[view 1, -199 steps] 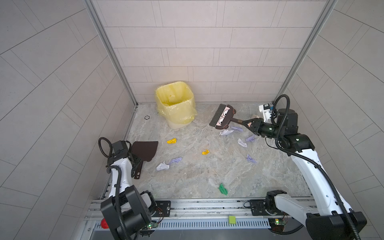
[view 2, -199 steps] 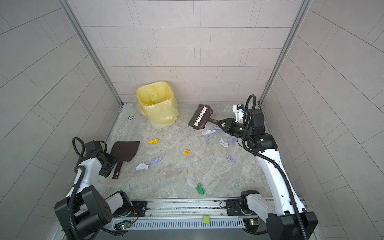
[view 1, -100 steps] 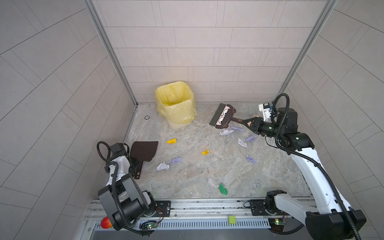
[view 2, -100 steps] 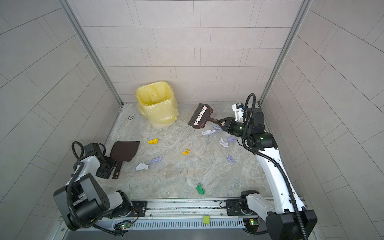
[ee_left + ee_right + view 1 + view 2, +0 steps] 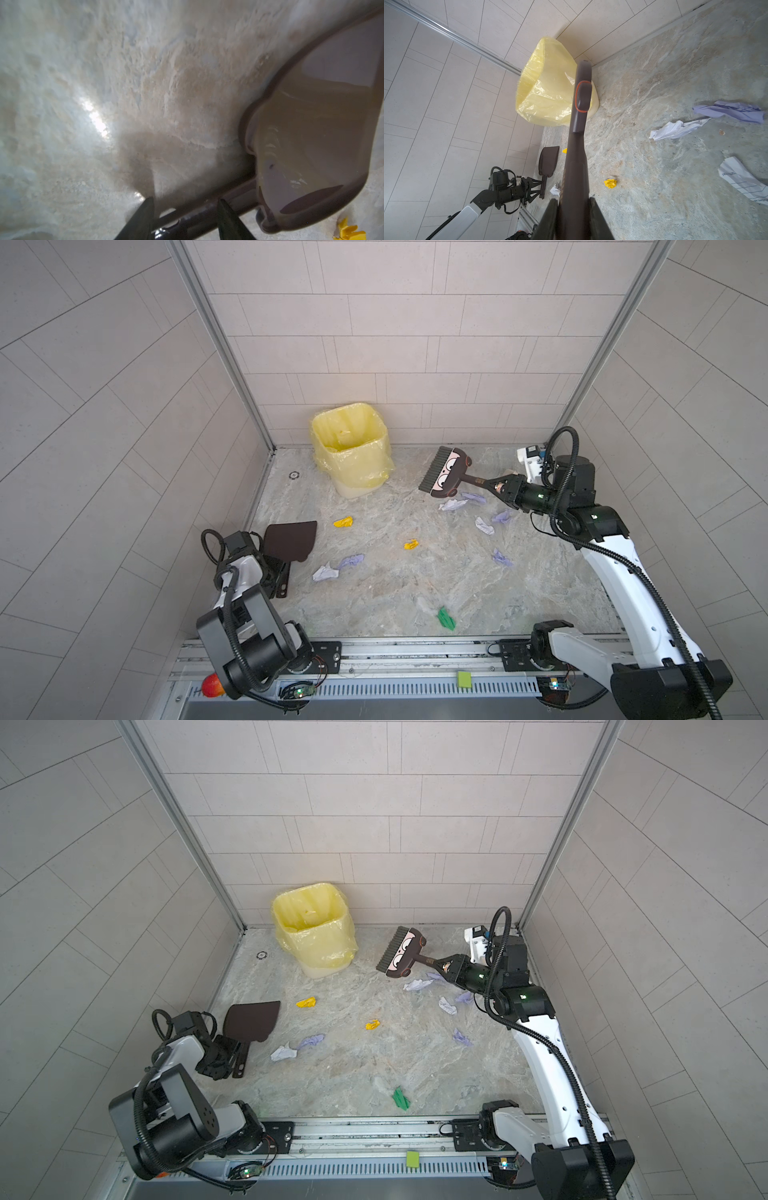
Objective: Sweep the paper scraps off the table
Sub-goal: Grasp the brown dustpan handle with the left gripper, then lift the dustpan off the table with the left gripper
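At wrist, left claw (image 5: 186, 200) straddles dustpan handle (image 5: 234, 195).

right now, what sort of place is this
Probably a robot test cell dressed as a tiled room: pale tiled walls, marble-look table, metal mounting rail, yellow-lined waste bin.

My bench (image 5: 395, 585): marble-look top, metal rail (image 5: 415, 645) on the near edge. Paper scraps (image 5: 453, 504) lie all over it: lilac and white bunch far right, two yellow ones (image 5: 343, 522) mid, lilac-white pair (image 5: 336, 568) centre-left, green scrap (image 5: 446, 618) near the rail. Yellow-lined bin (image 5: 353, 477) stands back left. Brown dustpan (image 5: 291, 540) lies at the left edge. Small dark ring (image 5: 294, 475) in the back-left corner.
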`<state>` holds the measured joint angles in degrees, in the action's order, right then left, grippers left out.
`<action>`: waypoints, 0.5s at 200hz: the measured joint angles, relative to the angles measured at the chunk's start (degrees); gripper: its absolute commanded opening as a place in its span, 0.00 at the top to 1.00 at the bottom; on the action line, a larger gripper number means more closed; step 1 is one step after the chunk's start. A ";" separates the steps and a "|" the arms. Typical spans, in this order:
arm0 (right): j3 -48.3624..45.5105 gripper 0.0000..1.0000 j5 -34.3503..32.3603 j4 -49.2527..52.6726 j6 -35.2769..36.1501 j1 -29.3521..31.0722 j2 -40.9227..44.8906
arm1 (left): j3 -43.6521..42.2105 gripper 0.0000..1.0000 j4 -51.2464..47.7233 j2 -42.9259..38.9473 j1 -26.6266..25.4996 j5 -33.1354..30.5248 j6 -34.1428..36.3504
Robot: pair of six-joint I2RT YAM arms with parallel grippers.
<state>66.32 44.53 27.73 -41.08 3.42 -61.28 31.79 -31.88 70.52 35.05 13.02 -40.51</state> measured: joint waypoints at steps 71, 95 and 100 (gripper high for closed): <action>-0.31 1.00 -0.33 0.11 0.28 -0.07 0.37 | -2.78 0.45 2.27 -3.23 -7.61 0.72 -3.41; -1.51 1.00 -0.74 0.13 0.42 -0.11 1.70 | -2.78 0.42 2.60 -3.26 -11.47 0.70 -4.07; -1.81 1.00 -0.83 0.13 0.44 -0.09 1.99 | -2.78 0.40 2.60 -3.23 -12.11 0.68 -4.07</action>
<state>64.51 43.70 27.86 -40.64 3.33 -59.29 29.02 -29.28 67.29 22.94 13.69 -44.58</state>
